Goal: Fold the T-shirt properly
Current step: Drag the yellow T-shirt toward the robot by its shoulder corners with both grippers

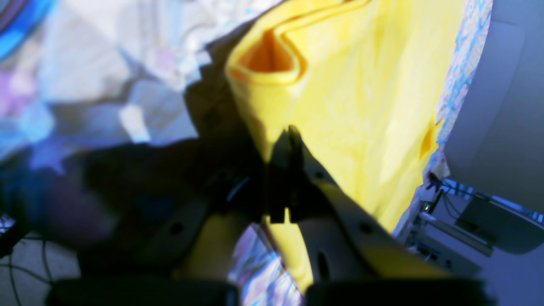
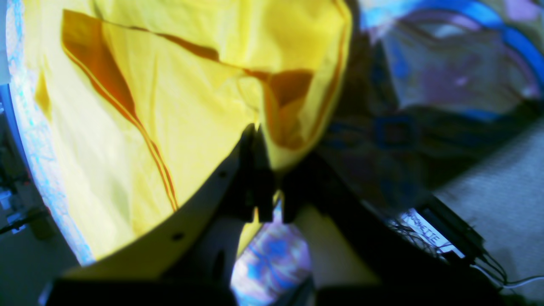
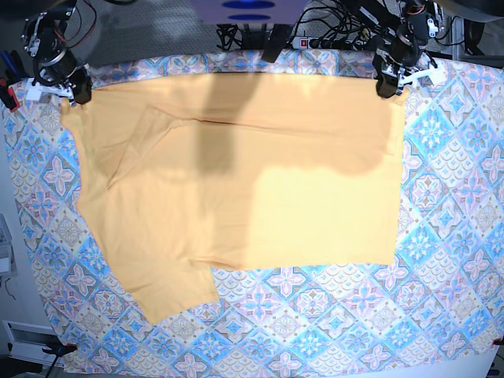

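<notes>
The pale orange-yellow T-shirt [image 3: 236, 181] lies spread on the table, one sleeve sticking out at the lower left. At the shirt's far right corner my left gripper [image 3: 388, 88] is shut on the fabric. The left wrist view shows its fingertips [image 1: 290, 138] pinching a folded edge of the T-shirt [image 1: 361, 97]. At the far left corner my right gripper [image 3: 63, 93] is likewise shut on the cloth. In the right wrist view its tips [image 2: 256, 134] clamp the T-shirt [image 2: 170, 127] beside a hem.
A blue-and-pink tile-patterned tablecloth [image 3: 441, 236] covers the table under the shirt. Cables and a power strip [image 3: 331, 35] run along the far edge behind the arms. The table's near edge runs along the bottom of the base view.
</notes>
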